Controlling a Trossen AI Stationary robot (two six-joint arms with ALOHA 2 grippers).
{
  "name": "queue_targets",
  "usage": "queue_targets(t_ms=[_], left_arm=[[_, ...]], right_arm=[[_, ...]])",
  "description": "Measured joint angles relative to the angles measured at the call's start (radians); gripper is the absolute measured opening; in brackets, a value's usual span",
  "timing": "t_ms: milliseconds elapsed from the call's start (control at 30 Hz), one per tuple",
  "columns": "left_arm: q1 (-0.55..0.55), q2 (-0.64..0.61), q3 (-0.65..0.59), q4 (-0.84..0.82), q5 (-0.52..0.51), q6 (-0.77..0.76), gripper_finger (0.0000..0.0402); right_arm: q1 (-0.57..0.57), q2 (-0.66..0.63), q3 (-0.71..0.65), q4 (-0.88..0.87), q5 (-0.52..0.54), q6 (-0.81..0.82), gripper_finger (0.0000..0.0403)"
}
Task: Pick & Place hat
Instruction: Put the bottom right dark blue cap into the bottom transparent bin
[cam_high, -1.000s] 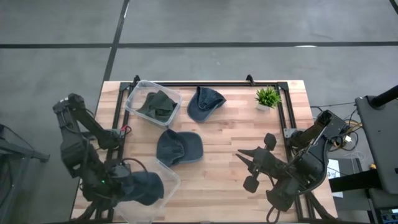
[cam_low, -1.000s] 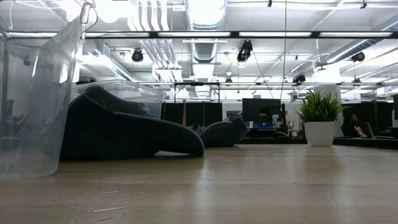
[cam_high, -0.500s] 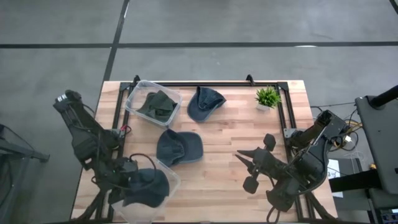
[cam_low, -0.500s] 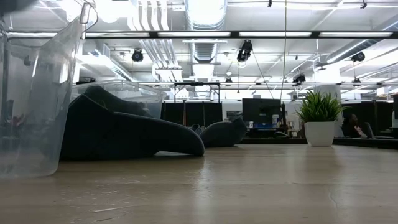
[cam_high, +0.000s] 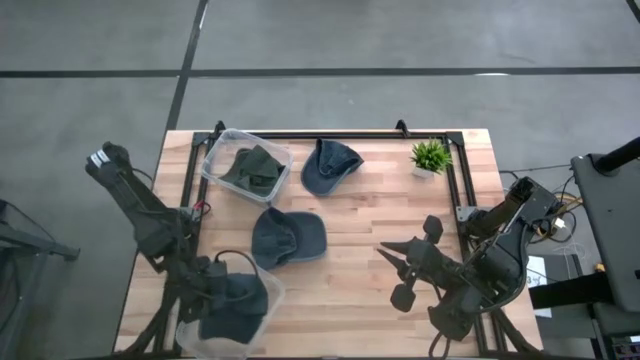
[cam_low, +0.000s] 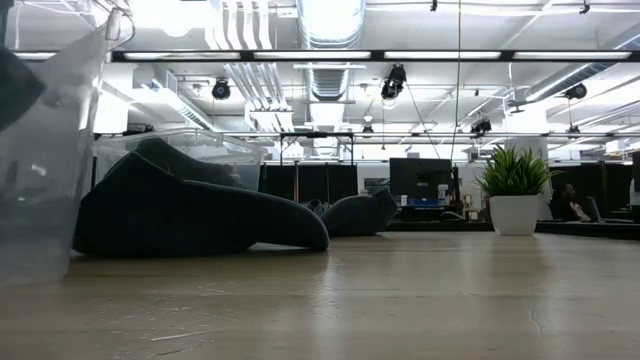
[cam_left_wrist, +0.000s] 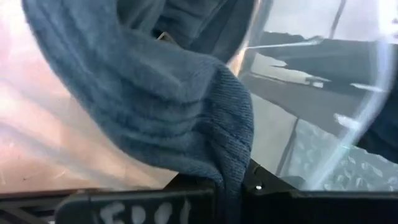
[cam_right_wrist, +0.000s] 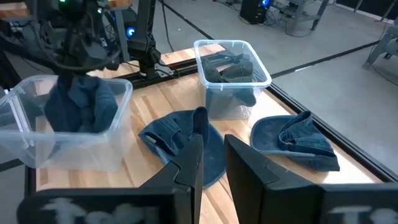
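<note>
Hat (cam_high: 238, 303) hangs from the closed left gripper (cam_high: 212, 298) over the clear bin (cam_high: 262, 285) at the near left. It could catch the rim and tip the bin. Right gripper (cam_right_wrist: 211, 155), fingers slightly apart and empty, waits at near right.

A small green plant in a white pot (cam_high: 429, 157) stands on the light wooden bench (cam_high: 370, 215), at two o'clock.
</note>
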Motion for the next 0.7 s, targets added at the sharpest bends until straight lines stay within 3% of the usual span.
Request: queue_targets(t_ms=[367,700], left_arm=[[0.050,-0.020,-0.088,-0.001,0.004,0.003,0.0038],[0.055,-0.031,-0.037,0.007,-0.001,0.000,0.0044]], right_arm=[[0.000,0.000,0.000,0.002,-0.003,0.000,0.0061],[0.000,0.000,0.000,0.003,-0.029,0.000,0.0061]])
